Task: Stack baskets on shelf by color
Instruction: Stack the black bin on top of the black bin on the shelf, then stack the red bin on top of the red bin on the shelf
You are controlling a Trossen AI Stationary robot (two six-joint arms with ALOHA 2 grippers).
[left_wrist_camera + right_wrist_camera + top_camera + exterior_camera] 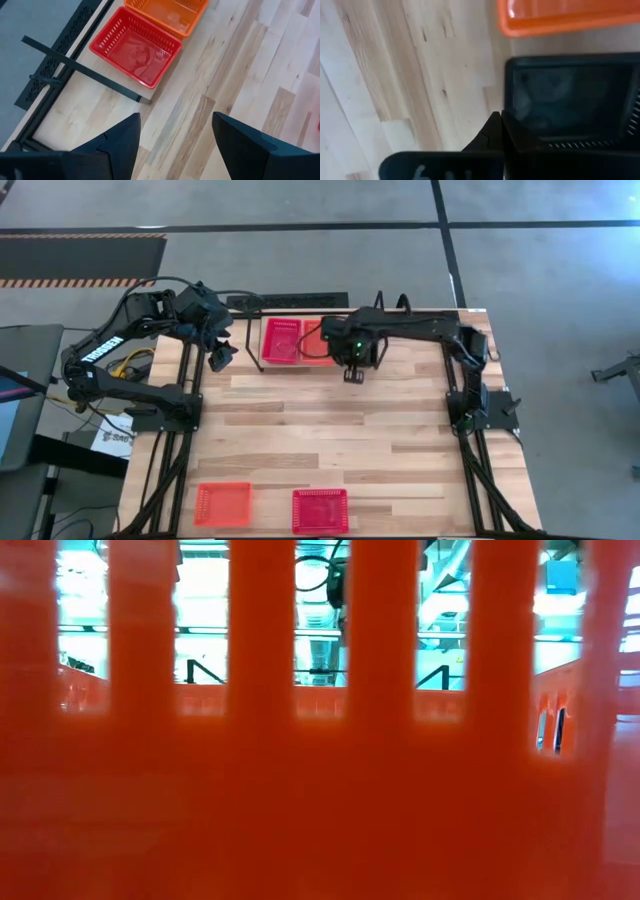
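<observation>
My right gripper is clamped on a black basket, just at 5 o'clock of the orange basket on the shelf. Black slot lies at 3 o'clock, basket's long axis matching the orange's; my left gripper waits wide, empty

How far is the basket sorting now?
Done: a red mesh plastic basket and an orange one sit together at the far edge. In hand: right hand grips a black mesh basket. Left: orange basket and red basket at near edge; left hand open.
</observation>
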